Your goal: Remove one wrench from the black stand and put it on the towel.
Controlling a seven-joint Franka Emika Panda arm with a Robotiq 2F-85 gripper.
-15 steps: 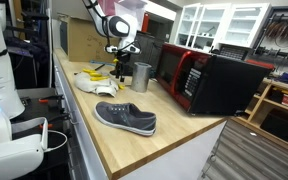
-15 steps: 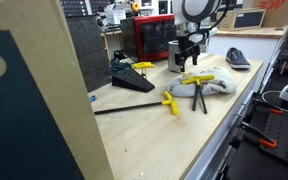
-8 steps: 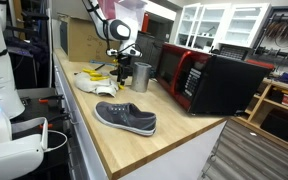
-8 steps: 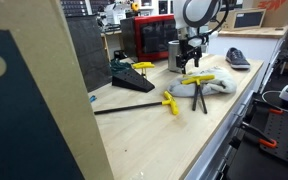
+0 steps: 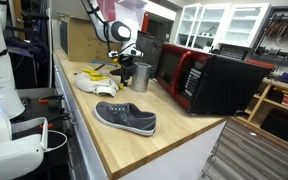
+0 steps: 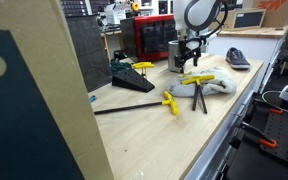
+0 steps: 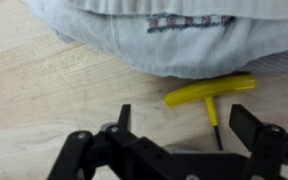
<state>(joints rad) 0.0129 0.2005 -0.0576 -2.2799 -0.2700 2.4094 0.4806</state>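
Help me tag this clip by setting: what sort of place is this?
Probably a lab or workshop with a kitchenette feel: a wooden counter carrying a red-and-black microwave, white glass-front cabinets behind, and a yellow T-handle wrench lying out.

I find nothing readable here. At twelve o'clock in my wrist view, the towel [image 7: 184, 48] bears a patterned strip [image 7: 189, 20], too blurred to read.

The stand [image 6: 132, 78] is sitting on the desk [image 6: 144, 128] apart from the towel [image 6: 220, 84], with a wrench [image 6: 171, 103] lying between them. A second wrench [image 7: 210, 93] is lying just beside the towel
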